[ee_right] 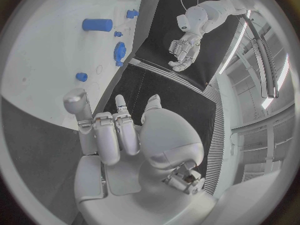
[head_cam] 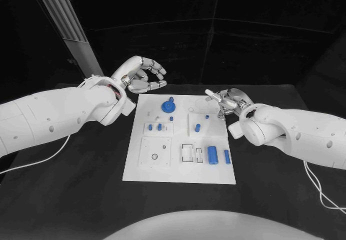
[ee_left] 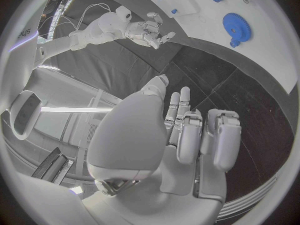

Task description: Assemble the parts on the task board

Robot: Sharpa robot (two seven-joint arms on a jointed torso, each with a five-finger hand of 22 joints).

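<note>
The white task board [head_cam: 180, 167] lies mid-table. On it a blue gear [head_cam: 168, 106] sits at the far end, small blue pegs [head_cam: 154, 127] stand on a left block, another peg [head_cam: 196, 128] stands on a right block, and two blue cylinders [head_cam: 213, 154] lie near the right edge. My left hand [head_cam: 142, 74] hovers beyond the board's far left corner, fingers loosely curved, holding nothing. My right hand [head_cam: 227, 100] hangs over the board's far right edge, fingers apart and empty. The left wrist view shows the gear [ee_left: 237, 27] and my right hand [ee_left: 147, 31]; the right wrist view shows a cylinder [ee_right: 97, 24].
A pale metal pillar [head_cam: 72, 35] rises behind the table at the back left. Thin white cables trail over the black table at the left [head_cam: 43, 155] and the right [head_cam: 317, 185]. A white block with slots [head_cam: 192, 152] sits beside the cylinders.
</note>
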